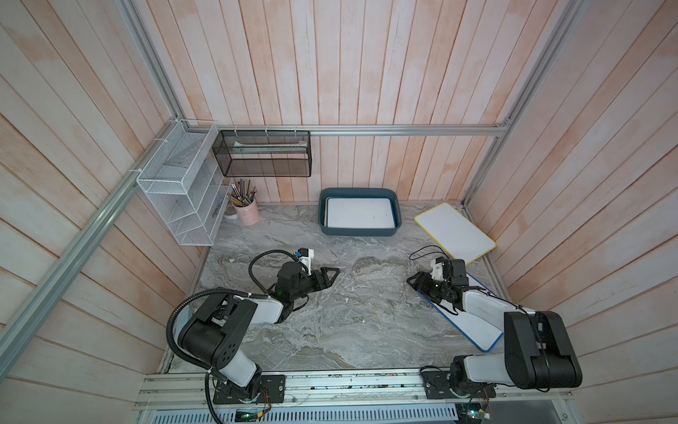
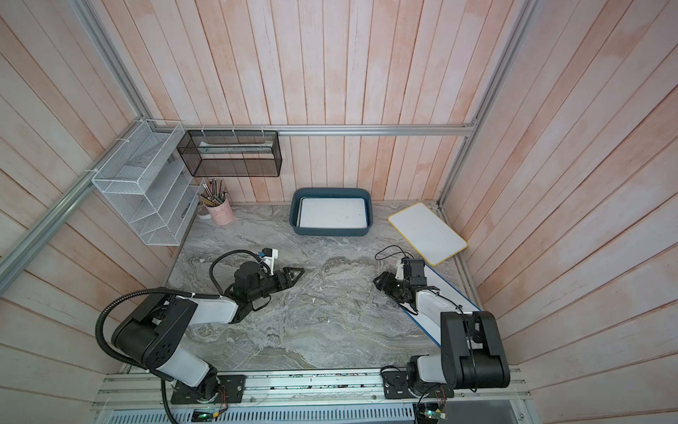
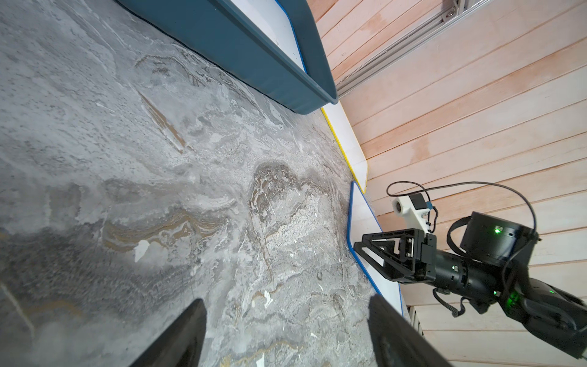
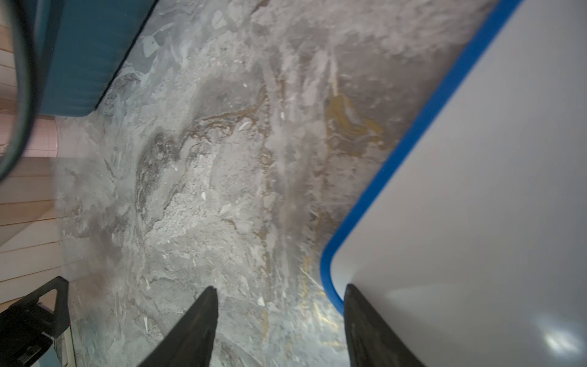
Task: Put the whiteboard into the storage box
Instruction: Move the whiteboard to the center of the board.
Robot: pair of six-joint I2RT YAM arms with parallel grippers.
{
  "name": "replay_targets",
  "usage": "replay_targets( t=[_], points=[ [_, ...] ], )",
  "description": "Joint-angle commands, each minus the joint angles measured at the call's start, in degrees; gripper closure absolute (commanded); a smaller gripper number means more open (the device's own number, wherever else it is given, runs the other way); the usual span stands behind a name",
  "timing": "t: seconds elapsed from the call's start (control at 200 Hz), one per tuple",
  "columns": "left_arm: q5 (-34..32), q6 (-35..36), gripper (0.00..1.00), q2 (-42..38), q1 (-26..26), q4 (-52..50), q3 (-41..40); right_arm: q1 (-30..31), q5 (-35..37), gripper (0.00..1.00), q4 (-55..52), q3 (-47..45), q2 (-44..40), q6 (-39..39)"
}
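Currently left gripper (image 1: 330, 274) jaws spread over counter (image 1: 348, 323); right gripper (image 1: 414, 282) jaws spread at blue-edged whiteboard (image 4: 476, 190) corner.

Soft even light, blurred wrist views

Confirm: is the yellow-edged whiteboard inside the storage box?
No, the yellow-edged whiteboard sits on the table outside the storage box, which holds a second whiteboard.
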Motion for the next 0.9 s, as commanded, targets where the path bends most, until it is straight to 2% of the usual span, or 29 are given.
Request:
replay_targets(
  t=[0.0,0.385,0.675,0.785,0.895],
  points=[
    [-0.25,0.14,0.18,0.39,-0.32,0.94,-0.38,4.67,-0.79,0.36,-0.49,-1.25,5.52,4.99],
    [-3.19,1.29,0.18,-2.99,-0.32,-3.38,-1.18,17.7,-3.87,0.36,11.32,6.55,19.51,12.57],
    [-4.3,1.53,0.18,-5.76,-0.32,-6.02,-1.36,28.74,-8.78,0.37,23.91,19.15,31.9,21.64],
    [-5.34,1.73,0.18,-7.37,-0.32,-7.27,-1.62,29.81,-9.94,0.37,24.59,23.17,33.53,21.69],
    [-5.09,1.73,0.18,-7.91,-0.32,-7.44,-2.05,27.96,-9.95,0.37,22.4,23.97,31.59,18.19]
  ],
)
